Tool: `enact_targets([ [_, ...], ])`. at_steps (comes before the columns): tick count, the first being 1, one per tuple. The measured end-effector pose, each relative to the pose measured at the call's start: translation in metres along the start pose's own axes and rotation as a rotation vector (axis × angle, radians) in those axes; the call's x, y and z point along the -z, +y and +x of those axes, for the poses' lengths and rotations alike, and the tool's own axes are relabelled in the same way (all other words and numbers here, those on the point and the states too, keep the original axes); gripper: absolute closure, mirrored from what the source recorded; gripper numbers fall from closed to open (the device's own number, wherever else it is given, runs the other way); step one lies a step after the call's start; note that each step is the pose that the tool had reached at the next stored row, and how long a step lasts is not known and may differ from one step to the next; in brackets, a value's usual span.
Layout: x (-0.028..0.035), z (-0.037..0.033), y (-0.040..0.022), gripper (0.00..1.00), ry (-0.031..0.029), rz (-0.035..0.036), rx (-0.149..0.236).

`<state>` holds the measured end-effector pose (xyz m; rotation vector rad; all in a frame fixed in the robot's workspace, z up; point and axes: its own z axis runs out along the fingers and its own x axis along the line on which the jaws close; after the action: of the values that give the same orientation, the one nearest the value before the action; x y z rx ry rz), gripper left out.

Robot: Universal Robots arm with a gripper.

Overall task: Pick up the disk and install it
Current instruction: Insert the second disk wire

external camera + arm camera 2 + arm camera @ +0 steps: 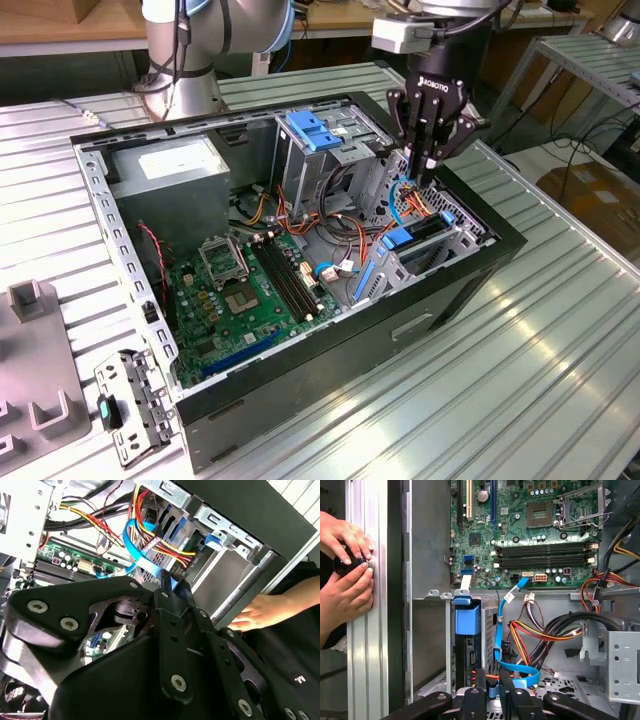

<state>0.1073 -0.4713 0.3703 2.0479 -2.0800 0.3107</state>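
Over the open computer case (300, 400), the black gripper (428, 170) reaches down into the drive bay, among blue and orange cables (512, 655). Its jaws are slightly apart. Just below it, the disk (412, 238) with its blue frame sits in the bay. Two hands (345, 575) rest on the table edge.

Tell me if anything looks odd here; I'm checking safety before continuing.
Yes: a person's hands rest on the table's edge right beside the open computer case, close to where the gripper hangs over the drive bay.
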Motion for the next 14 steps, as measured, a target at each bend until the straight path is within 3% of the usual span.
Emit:
enact_targets([
  [2, -0.0017, -0.0008, -0.0002, 0.76, 0.0059, 0.0000, 0.000],
  [3, -0.0027, -0.0013, -0.0003, 0.83, 0.0096, 0.0001, 0.000],
  [5, -0.0050, -0.0023, -0.0004, 0.84, 0.0193, 0.0004, 0.000],
  [9, -0.0071, -0.0030, -0.0003, 0.84, 0.0242, 0.0004, 0.000],
  [12, -0.0089, 0.0017, -0.0002, 0.84, 0.0178, 0.0006, 0.000],
  [14, -0.0105, 0.0068, 0.0000, 0.84, -0.0002, 0.0007, 0.001],
])
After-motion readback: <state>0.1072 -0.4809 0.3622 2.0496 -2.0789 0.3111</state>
